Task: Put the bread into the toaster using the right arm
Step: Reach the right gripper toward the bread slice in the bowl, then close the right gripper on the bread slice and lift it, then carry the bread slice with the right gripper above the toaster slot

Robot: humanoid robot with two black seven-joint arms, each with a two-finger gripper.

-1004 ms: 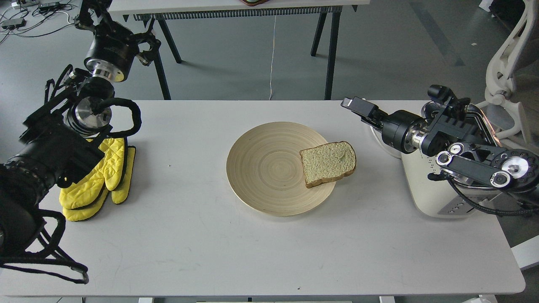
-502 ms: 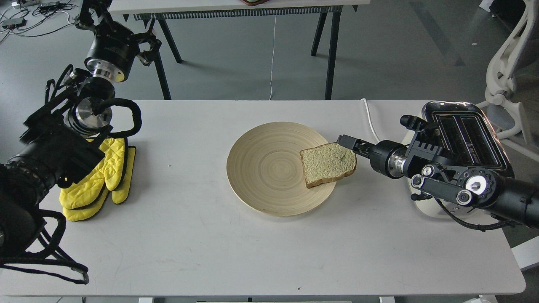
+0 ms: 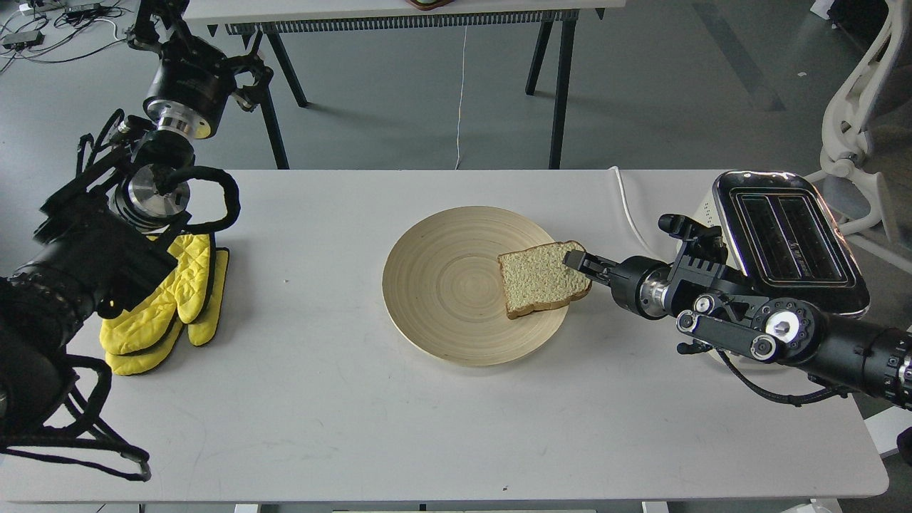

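I am bringing the right arm's end effector [image 3: 576,259] in low over the bench [image 3: 320,399], and its tip is meeting the right edge of the bread [image 3: 543,279]. One dark finger is lying over the top crust; the lower finger is hidden, so I cannot tell whether the slice is pinched or only touched. The bread is lying flat on the right side of the wooden plate [image 3: 442,285], its right corner overhanging the rim. The toaster [image 3: 787,239] is standing at the right end of the bench, just behind the forearm, with both slots facing up and nothing in them.

To do this step well, I am judging that the fingers should straddle the overhanging crust, one above and one beneath, and should close gently, since soft bread probably tears or folds under a hard squeeze. A push along the plate would only slide the slice away. The left end effector [image 3: 153,32] is raised far left, too dark to read, above the yellow oven gloves [image 3: 171,306].
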